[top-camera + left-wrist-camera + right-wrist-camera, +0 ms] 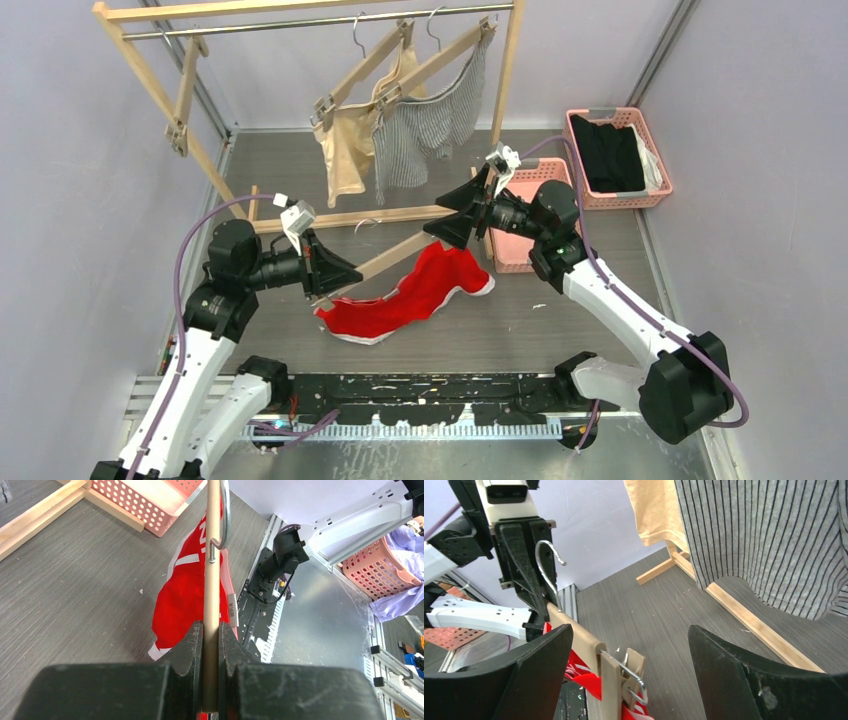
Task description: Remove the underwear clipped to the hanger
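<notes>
Gripped the hanger (213, 580) tight with left claw (211, 632). Held right claw (629, 640) wide, nearer the clip (633, 674): dead ahead between its fingers, red shorts (415, 285) just below.

My left gripper (211, 630) is matt black plastic; the hanger (212, 580) I pinch smooth wood, its hook (226, 510) shiny metal; red underwear (180, 600) soft cloth; table (75, 580) matt, grained.

Top external: high behind left arm (195, 355) and right arm (620, 300), angled down across whole surface (560, 330). Left wrist: tight along left claw (211, 630), facing rightward. Right wrist: tight past right claw (630, 630), facing leftward. Shared by all three (partly): hanger (395, 258), red shorts (420, 290).
</notes>
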You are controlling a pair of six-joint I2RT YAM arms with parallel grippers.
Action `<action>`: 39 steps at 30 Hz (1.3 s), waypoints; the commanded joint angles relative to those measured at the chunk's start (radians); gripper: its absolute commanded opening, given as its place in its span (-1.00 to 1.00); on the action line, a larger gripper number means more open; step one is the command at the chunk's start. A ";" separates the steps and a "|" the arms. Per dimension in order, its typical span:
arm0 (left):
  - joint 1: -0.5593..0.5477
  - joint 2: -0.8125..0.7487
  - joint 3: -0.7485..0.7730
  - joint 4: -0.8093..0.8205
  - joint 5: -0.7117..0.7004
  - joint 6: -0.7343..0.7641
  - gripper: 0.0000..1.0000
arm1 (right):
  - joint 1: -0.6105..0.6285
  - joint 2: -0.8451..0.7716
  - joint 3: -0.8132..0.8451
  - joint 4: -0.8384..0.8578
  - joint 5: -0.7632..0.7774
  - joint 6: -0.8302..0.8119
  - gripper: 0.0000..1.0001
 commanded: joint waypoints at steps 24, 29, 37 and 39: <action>0.001 -0.025 -0.047 0.197 -0.007 -0.089 -0.99 | 0.003 0.043 -0.005 0.185 -0.042 0.106 -0.94; 0.001 -0.027 -0.050 0.251 -0.027 -0.117 -1.00 | 0.004 0.021 -0.034 0.202 -0.021 0.107 -0.98; 0.000 -0.014 -0.030 0.352 -0.027 -0.178 -0.99 | 0.003 -0.062 -0.099 0.217 0.130 0.082 0.98; 0.000 -0.013 -0.020 0.368 -0.032 -0.186 -0.99 | 0.003 -0.100 -0.140 0.257 0.172 0.091 1.00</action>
